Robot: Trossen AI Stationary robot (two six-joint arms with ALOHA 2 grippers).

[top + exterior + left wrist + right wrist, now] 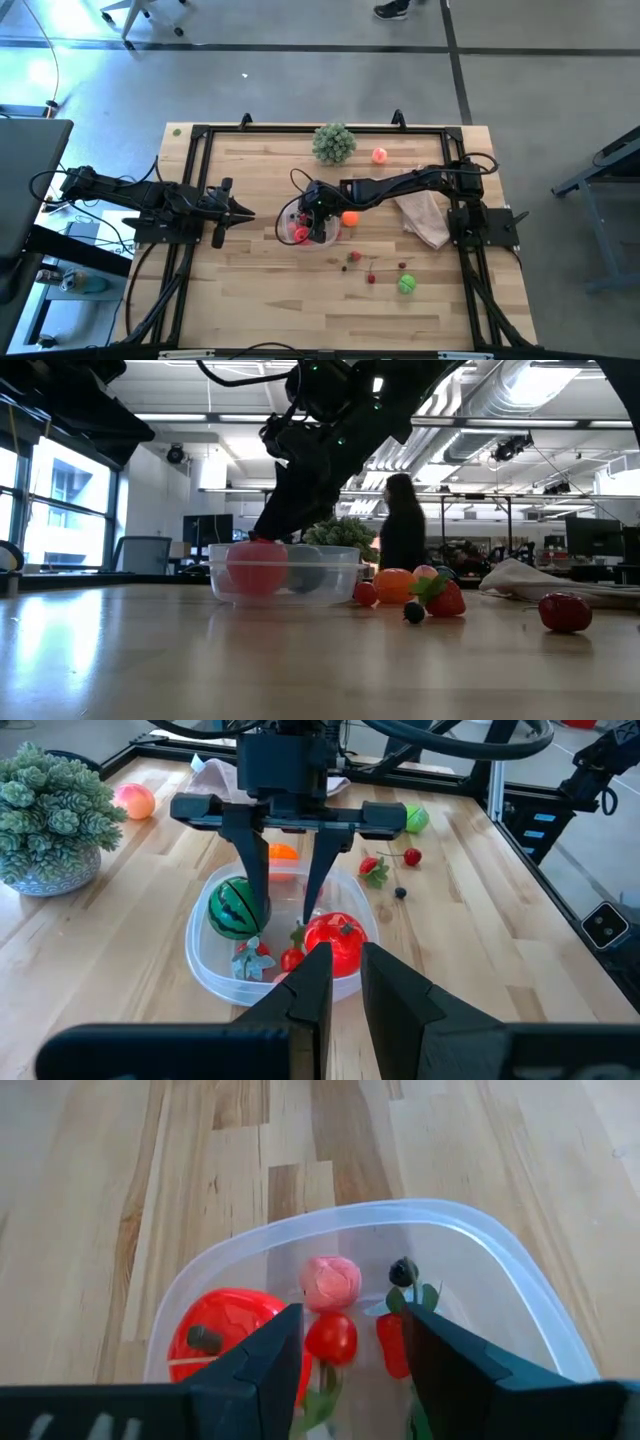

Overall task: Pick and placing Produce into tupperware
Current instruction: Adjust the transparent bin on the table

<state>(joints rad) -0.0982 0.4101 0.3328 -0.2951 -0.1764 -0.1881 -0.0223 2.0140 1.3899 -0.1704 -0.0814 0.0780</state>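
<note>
The right arm reaches across the table and bends down over the tupperware [305,226]. The right gripper [286,900] points at a slant down into it, fingers apart, holding nothing. Inside lie a red tomato [335,942] and a striped green ball [231,908]. An orange ball [350,217] sits just beside the tupperware. The left gripper [243,212] waits near it, closed and empty.

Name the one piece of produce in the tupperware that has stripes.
The green watermelon ball. Dark stripes set it apart from the plain red tomato and small berries beside it.

A bushy pale-green potted plant sits at the table's [250,290] far edge, a pinkish-white bag [425,218] toward its right side.
</note>
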